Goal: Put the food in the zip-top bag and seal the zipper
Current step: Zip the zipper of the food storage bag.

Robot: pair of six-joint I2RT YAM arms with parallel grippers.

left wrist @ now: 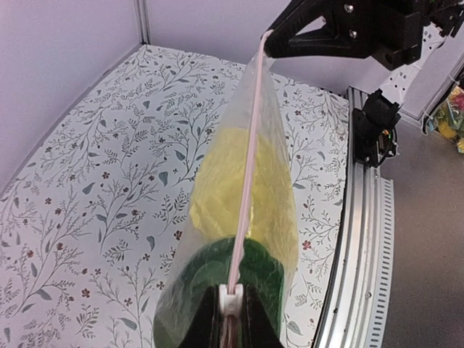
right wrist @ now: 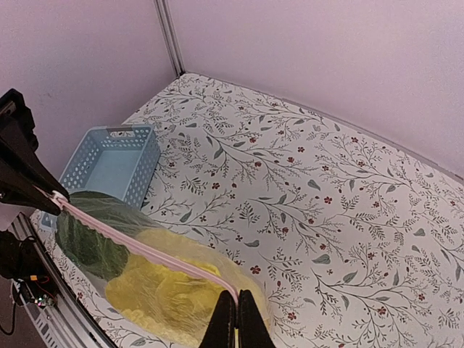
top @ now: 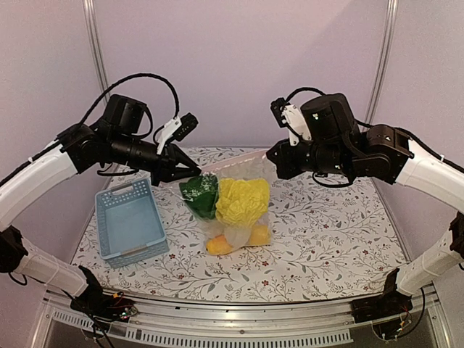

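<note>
Bag: the zip-top bag [top: 235, 210] hangs just beside the light-blue basket [top: 130, 221], stretched between both arms.
Contents: crinkled napa cabbage [top: 243, 201]; bok choy [top: 199, 194] nearest the basket; smooth round fruit [top: 217, 246] at the bottom.
Left gripper [left wrist: 230, 301]: clenched on the end of the zipper [left wrist: 246, 181] nearer the basket.
Right gripper [right wrist: 237, 301]: clenched on the end farther from the basket.
Handling: the film is thin, limp and probably slippery, and the load sags, so grip the stiffer zipper strip.
Seal: the strip is taut and looks like one line, but I cannot tell if it is fully pressed.
</note>
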